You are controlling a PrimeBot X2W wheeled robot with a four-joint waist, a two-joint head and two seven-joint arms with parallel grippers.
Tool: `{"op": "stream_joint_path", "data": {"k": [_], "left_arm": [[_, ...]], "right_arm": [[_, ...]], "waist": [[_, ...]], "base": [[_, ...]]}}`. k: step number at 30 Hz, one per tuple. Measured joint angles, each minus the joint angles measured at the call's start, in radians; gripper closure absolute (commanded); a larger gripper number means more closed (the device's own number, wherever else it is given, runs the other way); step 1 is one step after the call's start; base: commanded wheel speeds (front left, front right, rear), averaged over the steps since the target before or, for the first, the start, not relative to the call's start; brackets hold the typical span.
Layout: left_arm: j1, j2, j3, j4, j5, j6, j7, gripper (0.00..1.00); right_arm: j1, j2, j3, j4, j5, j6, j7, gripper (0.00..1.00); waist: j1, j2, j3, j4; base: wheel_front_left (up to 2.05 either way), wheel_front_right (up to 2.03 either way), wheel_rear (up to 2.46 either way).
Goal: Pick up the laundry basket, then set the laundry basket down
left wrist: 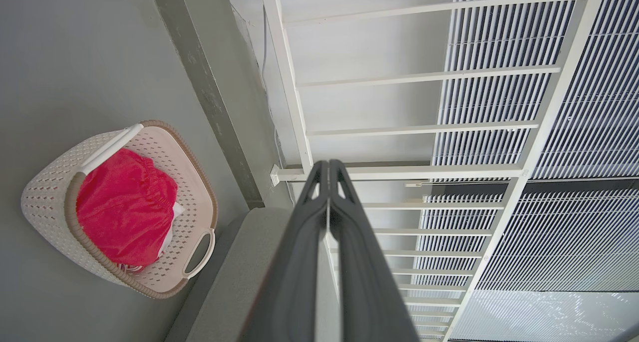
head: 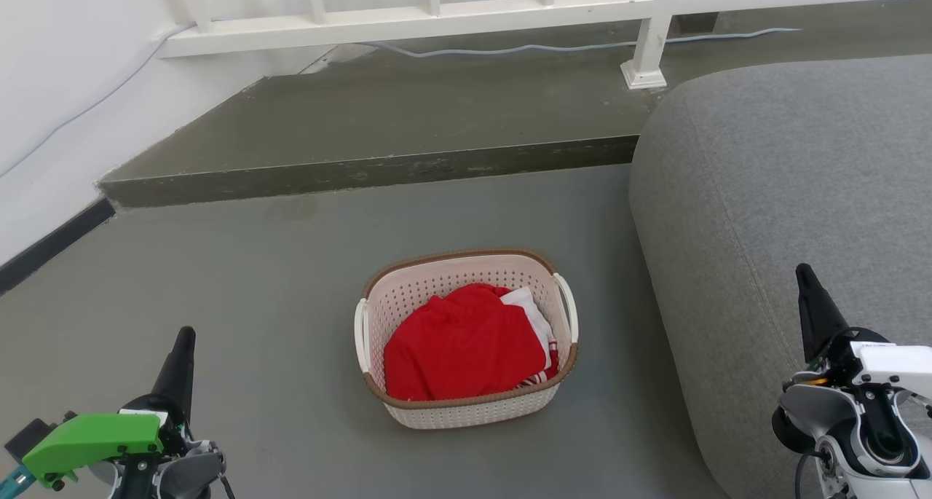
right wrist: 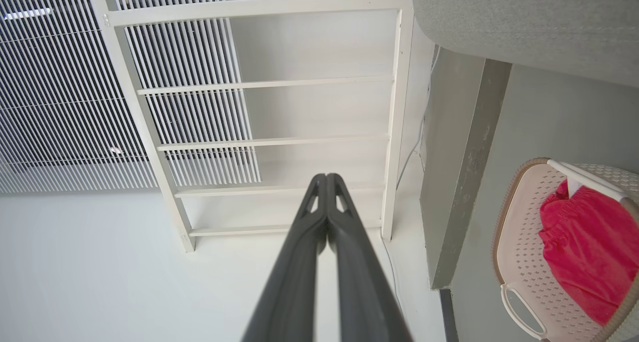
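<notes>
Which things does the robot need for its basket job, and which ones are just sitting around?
For the job:
laundry basket on the floor, with red cloth and white cloth inside
left gripper and right gripper, jaws shut, touching nothing

Just sitting around:
grey sofa
white railing
step
cable

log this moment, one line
laundry basket: on floor beside sofa, untouched | left gripper: shut, empty | right gripper: shut, empty

The red cloth (head: 466,346) is hiding most of the white cloth (head: 533,311), which is perhaps striped. The right wrist view's edge is cropping the laundry basket (right wrist: 524,247).
</notes>
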Motion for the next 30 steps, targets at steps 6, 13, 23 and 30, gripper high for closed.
{"op": "stream_joint_path", "data": {"k": [6,13,23,30], "left_arm": [[0.0,0.0,0.0,0.0,0.0,0.0,0.0,1.0],[0.0,0.0,0.0,0.0,0.0,0.0,0.0,1.0],[0.0,0.0,0.0,0.0,0.0,0.0,0.0,1.0],[0.0,0.0,0.0,-0.001,0.0,0.0,0.0,1.0]], "right_arm": [[0.0,0.0,0.0,0.002,0.0,0.0,0.0,1.0],[-0.001,0.0,-0.001,0.003,0.0,0.0,0.0,1.0],[-0.001,0.001,-0.002,0.004,0.0,0.0,0.0,1.0],[-0.001,0.001,-0.003,0.005,0.0,0.0,0.0,1.0]], "waist": [[0.0,0.0,0.0,0.0],[0.0,0.0,0.0,0.0],[0.0,0.0,0.0,0.0],[0.0,0.0,0.0,0.0]], "base": [[0.0,0.0,0.0],[0.0,0.0,0.0],[0.0,0.0,0.0],[0.0,0.0,0.0]]}}
